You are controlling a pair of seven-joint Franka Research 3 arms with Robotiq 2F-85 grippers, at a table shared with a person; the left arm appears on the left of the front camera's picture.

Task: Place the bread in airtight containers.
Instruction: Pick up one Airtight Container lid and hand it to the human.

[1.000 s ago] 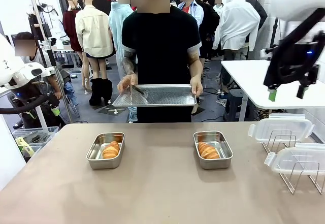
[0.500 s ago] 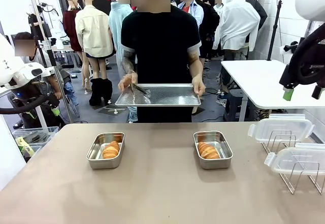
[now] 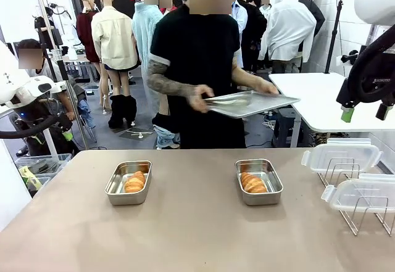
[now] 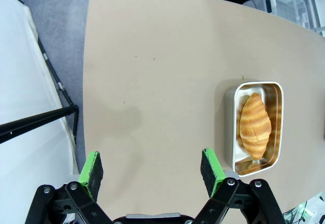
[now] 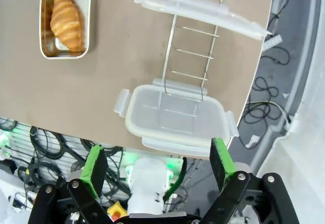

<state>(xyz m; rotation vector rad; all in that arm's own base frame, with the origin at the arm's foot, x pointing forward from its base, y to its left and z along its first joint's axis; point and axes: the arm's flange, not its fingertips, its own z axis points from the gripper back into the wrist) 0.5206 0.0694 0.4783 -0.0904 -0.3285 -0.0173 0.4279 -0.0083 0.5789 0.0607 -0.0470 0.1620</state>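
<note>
**Near zone.** Two clear lids sit on a wire rack (image 5: 193, 53) at the 3 o'clock end of the bench (image 3: 197, 235). The near lid (image 3: 361, 195) lies on top of the rack, and the far lid (image 3: 341, 156) sits just behind it. The rack keeps both lids off the bench surface, presumably so that a claw can close on an edge.

**Middle zone.** The left pan (image 3: 128, 182) stands at 9 o'clock from bench centre and the right pan (image 3: 258, 181) at 3 o'clock, well apart. Both pans are uncovered. The left croissant (image 3: 134, 182) lies in the left pan and the right croissant (image 3: 253, 182) in the right pan. The bread appears to be placed; fitting the lids is judged to be the outstanding step.

**Claws.** The left claw (image 4: 152, 168) hangs high over the bare 9 o'clock end of the bench, jaws apart and empty. The right claw (image 3: 364, 111) hangs above the rack, jaws apart and empty. Its wrist view looks down on the near lid, a position suited to a descent onto it.

**Far zone.** Beyond the 12 o'clock edge, the person holds a flat metal tray (image 3: 250, 103) in both hands, off the bench and angled toward 3 o'clock.
</note>
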